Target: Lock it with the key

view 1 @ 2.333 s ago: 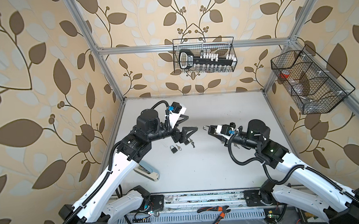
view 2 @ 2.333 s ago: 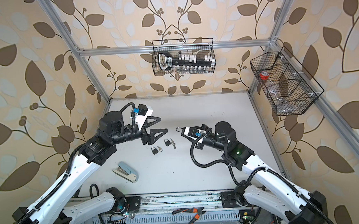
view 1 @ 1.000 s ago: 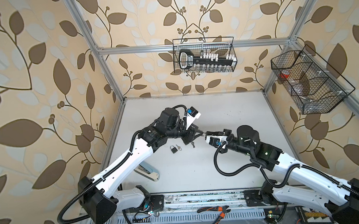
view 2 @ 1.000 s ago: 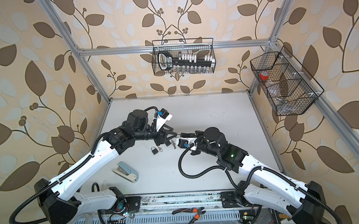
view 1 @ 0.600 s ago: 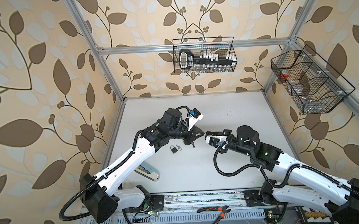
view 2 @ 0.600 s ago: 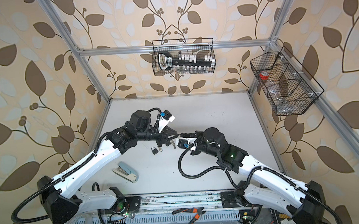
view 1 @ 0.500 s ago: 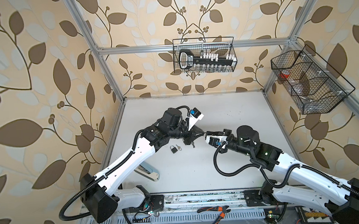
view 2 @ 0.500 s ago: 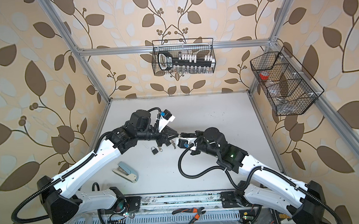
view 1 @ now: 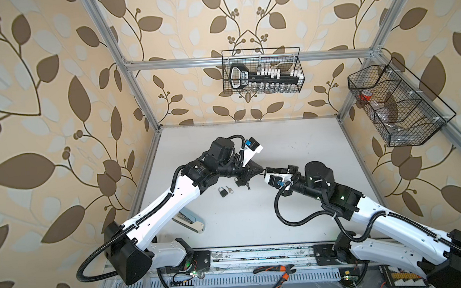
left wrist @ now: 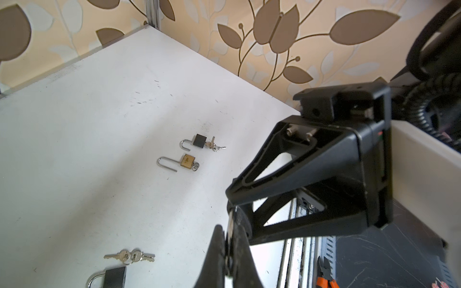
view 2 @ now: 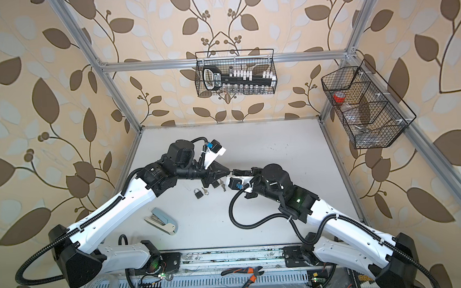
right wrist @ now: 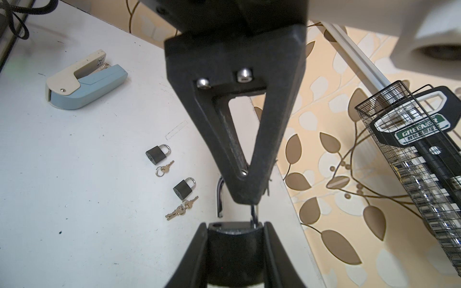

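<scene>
so the right gripper has its fingers clamped on the black padlock sitting right between them, and the left gripper is pinched tight on its open shackle just past those fingertips

Both top views are bright and evenly lit. The white desk carries only faint, soft shadows under the arms, and the wide lens splays the frame posts toward 10 and 2 o'clock. In the left wrist view a paler band of light crosses the desk, and the left hand is dark and soft-edged close to the lens. In the right wrist view the right hand and its padlock are blurred, while the stapler beyond them is sharper.
</scene>
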